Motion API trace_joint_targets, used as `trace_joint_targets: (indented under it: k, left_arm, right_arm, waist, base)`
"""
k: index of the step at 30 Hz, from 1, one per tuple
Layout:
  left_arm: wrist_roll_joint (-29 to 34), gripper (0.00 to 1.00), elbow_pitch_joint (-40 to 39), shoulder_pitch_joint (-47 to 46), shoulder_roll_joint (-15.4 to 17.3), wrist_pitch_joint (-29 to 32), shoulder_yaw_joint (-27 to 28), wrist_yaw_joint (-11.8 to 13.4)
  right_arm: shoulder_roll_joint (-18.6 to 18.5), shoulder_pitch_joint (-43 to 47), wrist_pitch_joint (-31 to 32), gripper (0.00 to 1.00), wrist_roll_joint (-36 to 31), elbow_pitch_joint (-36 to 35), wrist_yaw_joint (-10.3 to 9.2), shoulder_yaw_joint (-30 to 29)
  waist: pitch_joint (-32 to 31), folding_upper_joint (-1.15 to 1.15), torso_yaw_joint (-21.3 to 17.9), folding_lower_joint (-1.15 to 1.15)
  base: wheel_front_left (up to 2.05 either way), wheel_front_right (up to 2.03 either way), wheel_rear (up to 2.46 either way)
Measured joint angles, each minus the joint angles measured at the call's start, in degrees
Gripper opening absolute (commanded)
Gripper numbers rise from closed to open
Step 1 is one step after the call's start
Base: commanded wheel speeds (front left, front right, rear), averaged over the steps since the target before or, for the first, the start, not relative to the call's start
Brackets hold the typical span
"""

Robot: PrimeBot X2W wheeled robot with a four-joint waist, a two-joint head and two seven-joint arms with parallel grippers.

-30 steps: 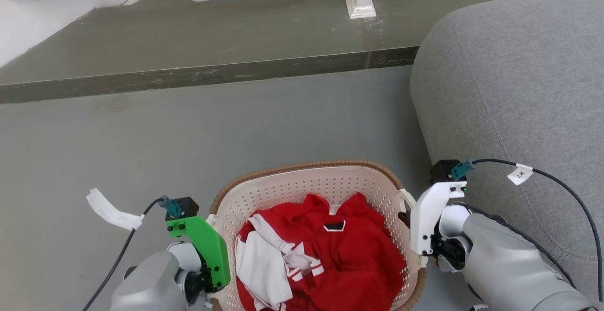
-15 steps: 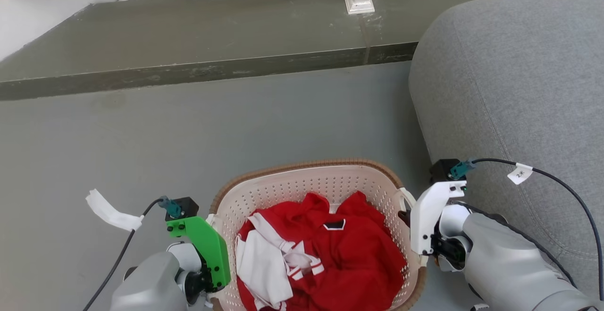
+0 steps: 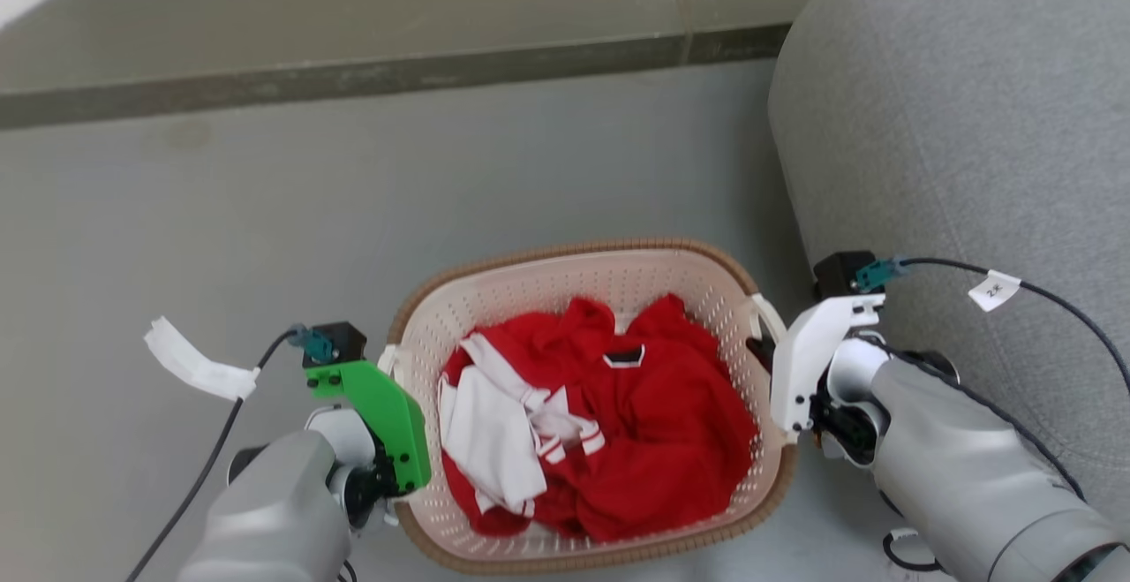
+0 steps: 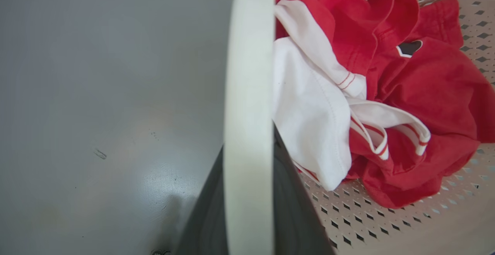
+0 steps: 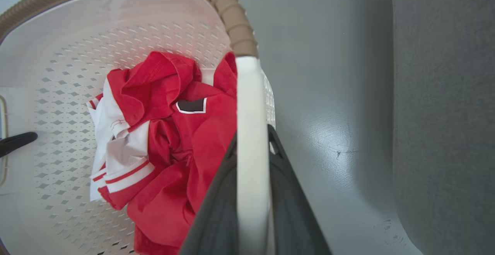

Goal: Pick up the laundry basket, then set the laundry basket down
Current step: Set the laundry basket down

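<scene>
The laundry basket (image 3: 547,295), cream perforated plastic with a brown woven rim, holds red and white clothes (image 3: 636,423) at the bottom centre of the head view. My left gripper (image 3: 390,388) is shut on its white left loop handle (image 4: 247,73), which runs up between the two dark fingers (image 4: 209,208). On the opposite side my right gripper (image 3: 775,370) is shut on the right handle (image 5: 251,112), dark fingers (image 5: 294,208) flanking it. Whether the basket's base touches the floor cannot be told.
A large grey upholstered seat (image 3: 953,123) stands close on the right of the basket. A dark step edge (image 3: 353,79) crosses the floor farther ahead. A white tag (image 3: 190,366) hangs on the left arm's cable. Open grey floor (image 3: 309,211) lies ahead and left.
The whole head picture has shifted upward, so the camera has tilted down and more of the basket shows. Both grippers keep their hold on the handles.
</scene>
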Motion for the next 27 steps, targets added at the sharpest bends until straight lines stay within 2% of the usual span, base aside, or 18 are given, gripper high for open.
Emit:
trace_joint_targets:
  k: [27]
  left_arm:
    - [2.03,0.00,-1.13,-8.86,-0.02,-12.33,0.09,0.57]
  right_arm:
    - [-2.00,-7.11,-12.71,0.00,0.09,-2.12,0.08,-0.98]
  waist:
    - [20.07,0.00,1.24,0.01]
  base:
    - [0.00,0.00,0.00]
